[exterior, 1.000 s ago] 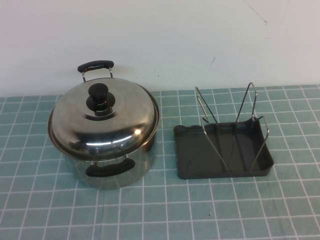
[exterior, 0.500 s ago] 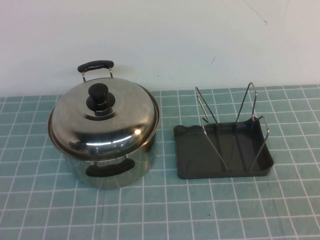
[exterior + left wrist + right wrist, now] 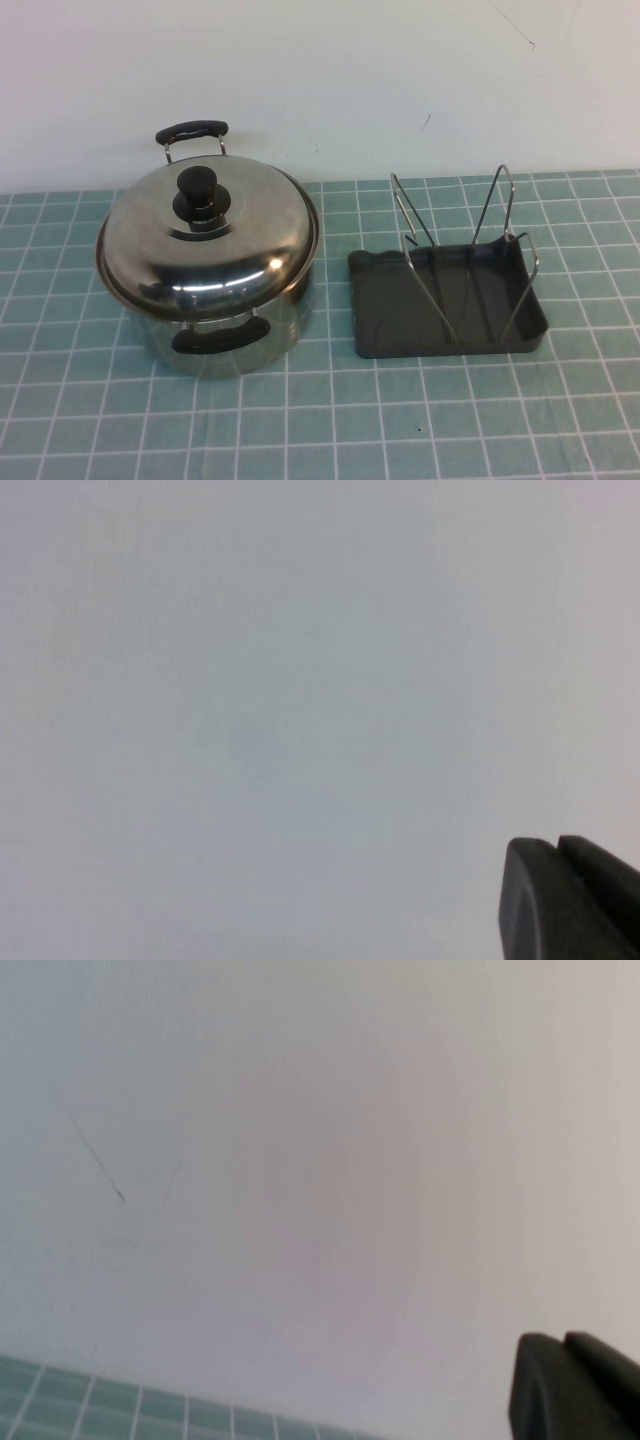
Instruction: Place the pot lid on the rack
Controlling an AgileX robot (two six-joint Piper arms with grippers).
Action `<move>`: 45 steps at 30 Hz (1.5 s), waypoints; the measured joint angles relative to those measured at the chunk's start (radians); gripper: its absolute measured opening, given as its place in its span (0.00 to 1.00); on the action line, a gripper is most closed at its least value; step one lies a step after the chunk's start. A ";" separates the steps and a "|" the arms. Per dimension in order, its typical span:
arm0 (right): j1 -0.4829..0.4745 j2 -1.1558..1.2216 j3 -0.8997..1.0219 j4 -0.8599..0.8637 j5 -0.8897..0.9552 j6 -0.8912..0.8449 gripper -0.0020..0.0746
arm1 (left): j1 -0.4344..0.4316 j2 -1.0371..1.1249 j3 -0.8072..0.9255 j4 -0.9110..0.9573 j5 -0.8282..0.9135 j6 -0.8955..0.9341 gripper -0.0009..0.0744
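The shiny domed pot lid [image 3: 240, 240] with its black knob [image 3: 198, 192] sits on the steel pot [image 3: 285, 325] at the left of the table in the high view. The rack [image 3: 400, 310], a dark grey tray with upright wire loops [image 3: 495, 215], stands just right of the pot and holds nothing. Neither arm shows in the high view. My left gripper [image 3: 558, 846] shows only in the left wrist view, fingers together, against a blank white wall. My right gripper [image 3: 564, 1340] shows only in the right wrist view, fingers together, facing the wall above the table's edge.
The pot has two black handles, one at the back [image 3: 190, 131] and one at the front [image 3: 215, 338]. The table has a green tiled mat [image 3: 400, 420]. A white wall [image 3: 400, 80] rises right behind the pot and rack.
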 joint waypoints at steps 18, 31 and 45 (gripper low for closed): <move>0.003 0.000 -0.077 0.472 0.442 -0.432 0.02 | 0.000 0.731 -0.229 0.195 -0.046 -0.149 0.08; 0.003 0.000 -0.077 0.657 0.471 -0.672 0.02 | 0.000 1.263 -0.443 0.820 -0.419 -0.395 0.73; 0.003 0.000 -0.077 0.660 0.472 -0.674 0.02 | -0.007 1.543 -0.601 0.908 -0.318 -0.457 0.75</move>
